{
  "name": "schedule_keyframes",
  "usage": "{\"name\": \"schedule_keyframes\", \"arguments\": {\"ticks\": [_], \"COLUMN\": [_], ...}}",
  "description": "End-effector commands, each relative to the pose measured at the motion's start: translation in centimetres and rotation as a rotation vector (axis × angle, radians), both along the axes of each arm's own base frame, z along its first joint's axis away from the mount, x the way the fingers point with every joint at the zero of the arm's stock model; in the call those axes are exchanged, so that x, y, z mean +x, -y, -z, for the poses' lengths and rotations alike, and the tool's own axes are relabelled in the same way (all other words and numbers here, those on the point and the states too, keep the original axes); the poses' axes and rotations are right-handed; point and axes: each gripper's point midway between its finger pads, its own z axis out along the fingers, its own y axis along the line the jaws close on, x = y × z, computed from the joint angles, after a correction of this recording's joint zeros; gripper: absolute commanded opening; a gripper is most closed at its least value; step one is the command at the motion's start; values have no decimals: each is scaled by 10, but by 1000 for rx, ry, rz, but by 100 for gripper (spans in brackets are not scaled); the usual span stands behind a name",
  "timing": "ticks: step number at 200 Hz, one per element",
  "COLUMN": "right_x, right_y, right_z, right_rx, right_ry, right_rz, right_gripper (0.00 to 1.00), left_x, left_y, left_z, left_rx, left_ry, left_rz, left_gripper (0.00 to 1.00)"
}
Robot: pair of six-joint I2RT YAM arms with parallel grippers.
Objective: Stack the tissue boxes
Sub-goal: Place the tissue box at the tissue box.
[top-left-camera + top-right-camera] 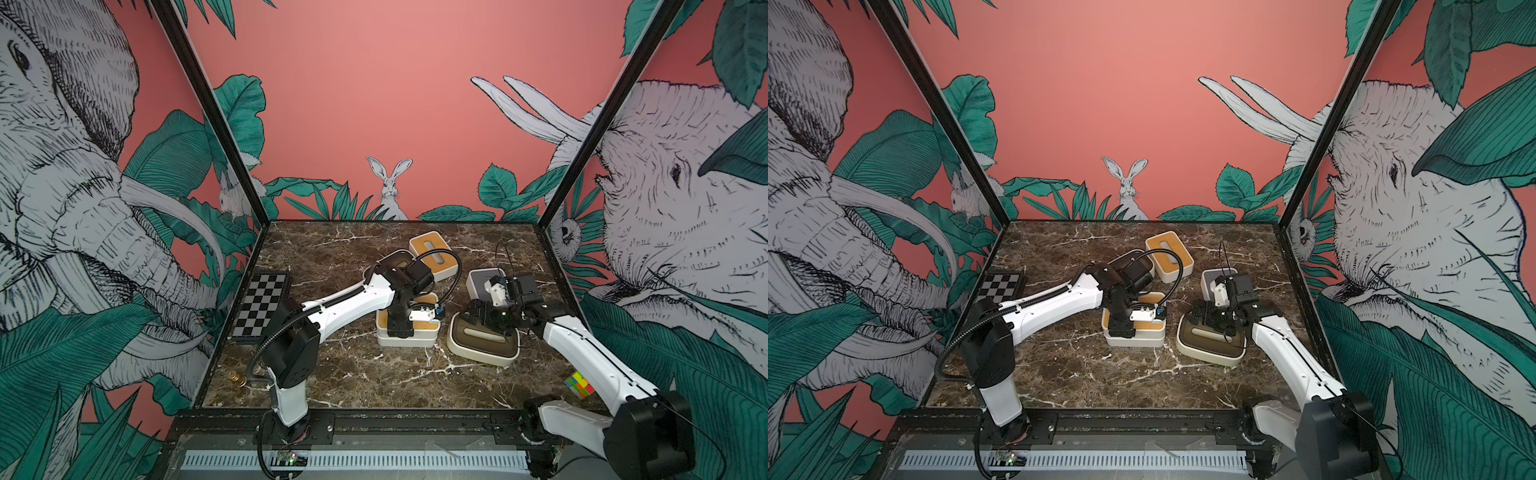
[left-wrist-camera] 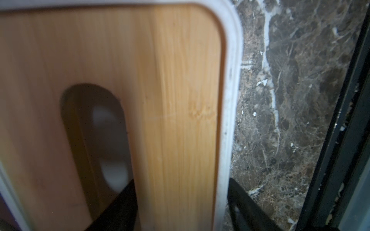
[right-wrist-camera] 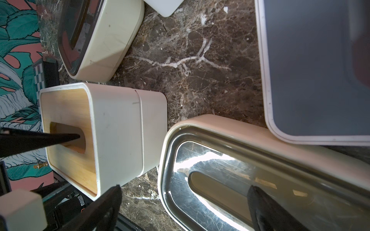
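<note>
Pointing down: left gripper (image 2: 181, 182), fingers (image 2: 120, 206) astride bamboo-lidded tissue box (image 2: 180, 80) wall (grasp unclear). Spread above dark-lidded tissue box (image 3: 230, 128): right gripper (image 3: 185, 188).

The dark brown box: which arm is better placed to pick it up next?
Probably right. The right gripper hangs open over the dark brown box. The left gripper is at the bamboo-lidded stack, a finger in its slot.

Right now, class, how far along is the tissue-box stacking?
Done: one bamboo box sits on a white box. In hand: the left gripper straddles that top lid's edge, grip unclear; the right gripper hangs open over a dark box. Left: that dark box, the grey box, the rear bamboo box and the rear dark box lie unstacked.
</note>
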Motion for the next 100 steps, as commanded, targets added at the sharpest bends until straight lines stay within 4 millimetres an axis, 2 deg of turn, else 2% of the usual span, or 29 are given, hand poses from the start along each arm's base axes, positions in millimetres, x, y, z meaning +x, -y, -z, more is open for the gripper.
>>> {"name": "schedule_keyframes", "arguments": {"ticks": [1, 100], "right_x": [4, 5], "right_y": [-1, 1], "right_z": [-2, -4], "right_rx": [9, 1], "right_ry": [16, 19], "right_rz": [4, 9], "right_gripper": [98, 98], "left_x": [-6, -3], "left_y": [-1, 4], "left_z": [-16, -28], "left_rx": [-25, -71], "left_ry": [14, 37], "left_rz": [22, 25], "left_gripper": [83, 87]}}
